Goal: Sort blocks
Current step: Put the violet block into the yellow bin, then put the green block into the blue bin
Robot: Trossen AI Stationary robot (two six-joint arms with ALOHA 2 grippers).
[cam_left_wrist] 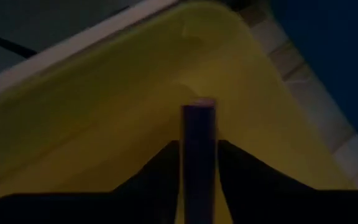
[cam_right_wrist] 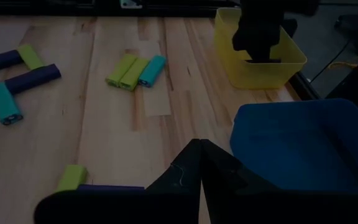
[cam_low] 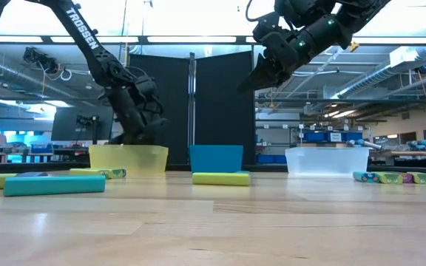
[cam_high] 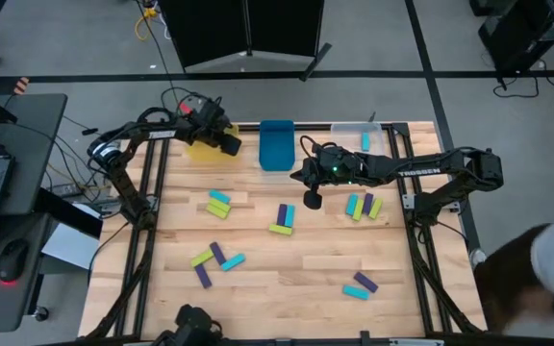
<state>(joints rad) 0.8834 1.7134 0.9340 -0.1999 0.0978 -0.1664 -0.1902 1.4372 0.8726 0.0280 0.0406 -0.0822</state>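
Note:
My left gripper (cam_high: 227, 139) stands over the yellow bin (cam_high: 203, 149) at the table's far left and is opening around a purple block (cam_left_wrist: 197, 149); in the low view it reaches down into that bin (cam_low: 128, 158). My right gripper (cam_high: 311, 199) hangs shut and empty above the table's middle, near the blue bin (cam_high: 277, 144), raised high in the low view (cam_low: 261, 77). Purple, lime and cyan blocks lie flat in small groups on the wood (cam_high: 283, 219), (cam_high: 216, 259), (cam_high: 219, 204), (cam_high: 364, 206), (cam_high: 361, 286). One cyan block (cam_high: 365, 141) lies in the clear bin. My left gripper has the purple block between its two fingers (cam_left_wrist: 160, 171), which point down from above. The block lies along the fingers, and its free end (cam_left_wrist: 197, 107) sticks out past the fingertips into the yellow bin. Whether that end touches the bin's floor I cannot tell.
Three bins stand in a row along the far edge: yellow, blue and clear (cam_high: 354, 130). Bare wood lies along the near edge and between the block groups. A person (cam_high: 546, 264) shows at the table's near right corner. A desk with a laptop stands left of the table.

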